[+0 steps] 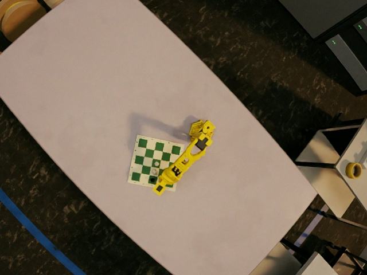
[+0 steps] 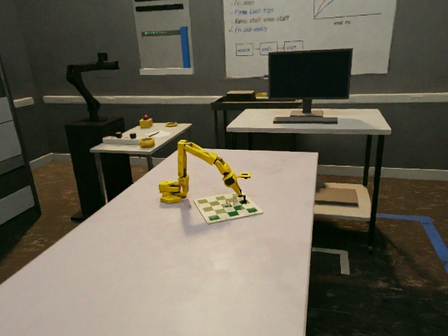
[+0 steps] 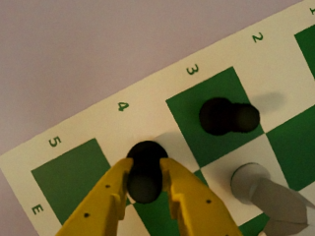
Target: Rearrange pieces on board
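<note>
My gripper [image 3: 148,172] [image 2: 240,192] is shut on a black piece [image 3: 145,189], low over square E4 in the wrist view; whether its base touches the board [image 3: 86,117] [image 1: 132,179] [image 2: 208,221] cannot be told. The arm hides it in the top view. A tall white piece [image 3: 282,203] [image 1: 154,171] [image 2: 234,199] stands on D3, its base inside the square. A shorter white piece [image 1: 156,163] [image 2: 226,202] stands on C3. A2 [image 1: 151,144] is empty.
Another black piece [image 3: 216,116] [image 1: 152,179] stands upright on E3, close beside the gripper and the held piece. The yellow arm [image 1: 178,170] [image 2: 203,153] reaches across the board's column 5 side from its base [image 1: 204,128] [image 2: 173,191].
</note>
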Robot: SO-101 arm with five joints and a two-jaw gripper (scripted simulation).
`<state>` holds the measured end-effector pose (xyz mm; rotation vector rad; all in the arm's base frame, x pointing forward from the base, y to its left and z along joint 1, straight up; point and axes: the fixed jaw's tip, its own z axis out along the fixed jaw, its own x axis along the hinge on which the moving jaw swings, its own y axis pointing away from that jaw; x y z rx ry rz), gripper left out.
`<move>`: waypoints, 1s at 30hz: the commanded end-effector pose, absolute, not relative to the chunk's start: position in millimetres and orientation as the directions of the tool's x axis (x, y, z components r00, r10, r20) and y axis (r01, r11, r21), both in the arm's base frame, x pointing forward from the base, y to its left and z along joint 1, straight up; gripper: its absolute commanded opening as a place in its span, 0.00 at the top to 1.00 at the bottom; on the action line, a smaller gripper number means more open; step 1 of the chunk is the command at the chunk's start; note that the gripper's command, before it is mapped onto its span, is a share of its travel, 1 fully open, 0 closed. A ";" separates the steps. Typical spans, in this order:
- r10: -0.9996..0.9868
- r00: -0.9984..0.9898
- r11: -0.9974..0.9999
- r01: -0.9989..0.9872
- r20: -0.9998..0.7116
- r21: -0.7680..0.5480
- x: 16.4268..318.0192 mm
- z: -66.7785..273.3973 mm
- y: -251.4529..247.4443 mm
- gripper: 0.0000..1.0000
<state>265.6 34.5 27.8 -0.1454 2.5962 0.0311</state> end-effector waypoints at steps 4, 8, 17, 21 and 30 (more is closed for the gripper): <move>-0.106 -0.845 0.993 -0.121 -0.524 -0.006 267.5 25.2 37.8 1.00; -0.106 -0.845 0.993 -0.121 -0.524 -0.006 267.5 23.4 37.8 1.00; -0.106 -0.845 0.993 -0.121 -0.524 -0.006 267.3 22.5 37.8 1.00; -0.106 -0.845 0.993 -0.121 -0.524 -0.006 265.9 18.4 37.6 1.00; -0.106 -0.845 0.993 -0.121 -0.524 -0.006 265.1 16.3 37.5 1.00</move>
